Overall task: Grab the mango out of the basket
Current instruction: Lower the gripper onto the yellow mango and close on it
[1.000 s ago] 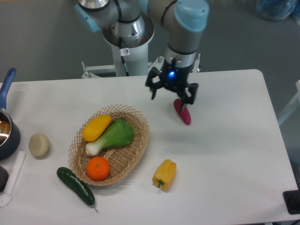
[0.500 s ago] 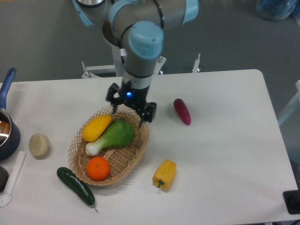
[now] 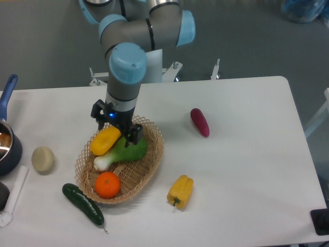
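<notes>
The mango (image 3: 104, 141) is a smooth yellow-orange oval lying at the upper left of the wicker basket (image 3: 149, 164), leaning against a green leafy vegetable (image 3: 125, 150). My gripper (image 3: 116, 125) hangs open just above the mango's upper right end, one finger on each side. It holds nothing. A round orange (image 3: 107, 184) sits at the basket's near end.
A yellow bell pepper (image 3: 180, 191) lies right of the basket and a dark red eggplant (image 3: 199, 122) farther back right. A cucumber (image 3: 83, 204) lies at the basket's front left, a pale round potato (image 3: 42, 158) to the left, and a blue-handled pot (image 3: 7, 139) at the left edge.
The arm swung left from above the eggplant to over the basket and now sits lower, right above the mango. The objects have not moved.
</notes>
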You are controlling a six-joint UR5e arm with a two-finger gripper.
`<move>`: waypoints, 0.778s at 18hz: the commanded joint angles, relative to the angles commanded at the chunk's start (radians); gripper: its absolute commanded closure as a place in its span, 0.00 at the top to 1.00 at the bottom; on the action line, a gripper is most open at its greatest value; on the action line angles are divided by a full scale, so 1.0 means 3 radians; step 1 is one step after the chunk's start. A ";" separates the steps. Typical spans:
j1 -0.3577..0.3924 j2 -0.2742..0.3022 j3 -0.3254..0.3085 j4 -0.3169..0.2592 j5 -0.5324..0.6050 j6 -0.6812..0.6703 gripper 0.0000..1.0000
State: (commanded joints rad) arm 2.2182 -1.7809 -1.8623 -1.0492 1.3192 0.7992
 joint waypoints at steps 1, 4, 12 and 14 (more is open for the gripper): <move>-0.0021 -0.0015 0.0000 0.0000 0.0005 -0.0005 1.00; -0.0062 -0.0026 -0.0005 0.0000 0.0026 -0.0015 1.00; -0.0118 -0.0149 -0.0010 0.0000 0.0102 -0.0245 1.00; -0.0138 -0.0159 -0.0010 0.0000 0.0102 -0.0240 1.00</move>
State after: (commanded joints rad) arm 2.1767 -1.8285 -1.8653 -1.0492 1.3499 0.7271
